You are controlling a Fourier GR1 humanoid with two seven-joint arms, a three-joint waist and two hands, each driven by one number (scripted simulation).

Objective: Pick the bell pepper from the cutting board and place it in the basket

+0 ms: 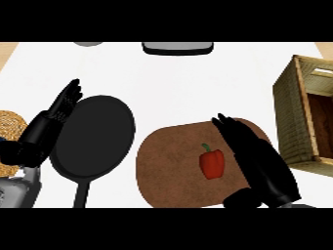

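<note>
A: Bell pepper (212, 163) still on the brown cutting board (173, 166)?
B: Yep, lying just left of the right hand (259, 163), which hovers with fingers straight, holding nothing. Basket (299, 122) sits off right.

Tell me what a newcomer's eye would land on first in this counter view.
The red bell pepper stands out first, lying on the brown cutting board at lower centre, with the black right hand open just to its right over the board. At the right edge sits the wooden basket. Left of the board lies a black frying pan, with the left hand resting along its left rim.
</note>
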